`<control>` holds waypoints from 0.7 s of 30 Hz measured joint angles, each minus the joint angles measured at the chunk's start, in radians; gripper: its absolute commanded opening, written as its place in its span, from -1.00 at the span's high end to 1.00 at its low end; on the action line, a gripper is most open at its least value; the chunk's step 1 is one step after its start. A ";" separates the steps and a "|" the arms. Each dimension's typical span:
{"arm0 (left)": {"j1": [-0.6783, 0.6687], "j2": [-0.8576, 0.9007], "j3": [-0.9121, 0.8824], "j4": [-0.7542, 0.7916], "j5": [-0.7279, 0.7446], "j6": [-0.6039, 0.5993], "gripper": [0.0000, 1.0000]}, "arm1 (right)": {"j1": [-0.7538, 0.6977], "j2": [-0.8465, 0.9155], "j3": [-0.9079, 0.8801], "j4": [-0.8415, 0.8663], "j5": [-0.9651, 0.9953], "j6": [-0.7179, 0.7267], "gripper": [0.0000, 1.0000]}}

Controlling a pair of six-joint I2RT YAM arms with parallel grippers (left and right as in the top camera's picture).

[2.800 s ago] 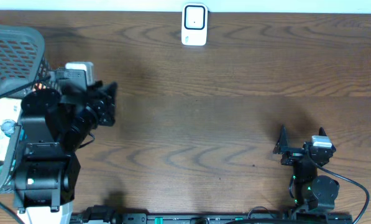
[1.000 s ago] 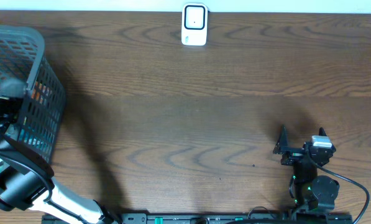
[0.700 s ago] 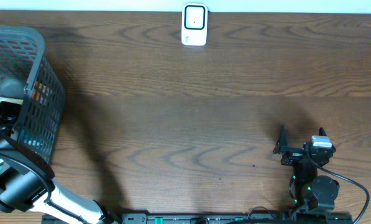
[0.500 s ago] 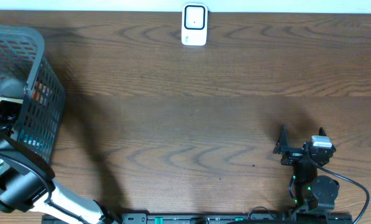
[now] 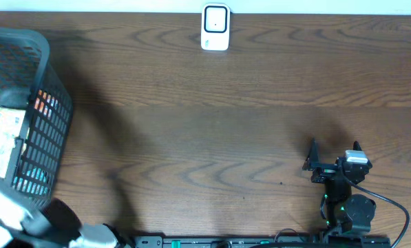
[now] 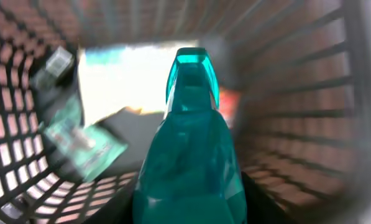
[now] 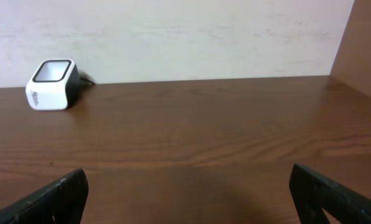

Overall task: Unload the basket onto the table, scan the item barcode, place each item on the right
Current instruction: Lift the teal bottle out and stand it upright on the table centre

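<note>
the left gripper (image 6: 188,208) is down inside the grey basket (image 6: 297,93). the basket's walls are all around it and look blurry. a see-through teal bottle (image 6: 188,143) sits right in the middle of the gripper and very close to it. it fills the space where the fingers are, so the gripper looks clamped on the teal bottle. the bottle points straight out from the gripper, with its cap at the far end. just past the cap there is something bright and white, too blurry to tell what. to the left of the gripper lies a green packet (image 6: 79,142).

the right gripper (image 7: 191,199) is far away on the other side of the brown table (image 5: 226,138). its two black fingers (image 7: 61,194) are wide apart and hold nothing. it sits low over the wood. the white scanner (image 7: 50,84) stands far ahead of it and off to its left, near the back edge of the table by the wall.

from above, a white packet (image 5: 2,141) lies in the basket too.
</note>
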 measured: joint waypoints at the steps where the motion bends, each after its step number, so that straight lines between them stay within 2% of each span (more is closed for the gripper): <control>1: 0.001 -0.037 0.024 0.013 0.019 -0.005 0.28 | 0.000 0.000 0.000 0.000 0.000 0.000 -0.98; 5: -0.007 -0.164 0.063 0.105 0.152 -0.027 0.28 | 0.000 0.000 0.000 0.000 0.000 0.000 -0.99; 9: -0.109 -0.237 0.069 0.137 0.277 -0.053 0.28 | 0.000 0.000 0.000 0.000 0.000 0.000 -0.99; 12: -0.257 -0.241 0.069 0.127 0.321 -0.059 0.28 | 0.000 0.000 0.000 0.000 0.000 0.000 -0.99; 15: -0.495 -0.187 0.066 0.075 0.327 -0.056 0.28 | 0.000 0.000 0.000 0.000 0.000 0.000 -0.99; 21: -0.793 -0.006 0.060 -0.051 0.198 -0.056 0.28 | 0.000 0.000 0.000 0.000 0.000 0.000 -0.99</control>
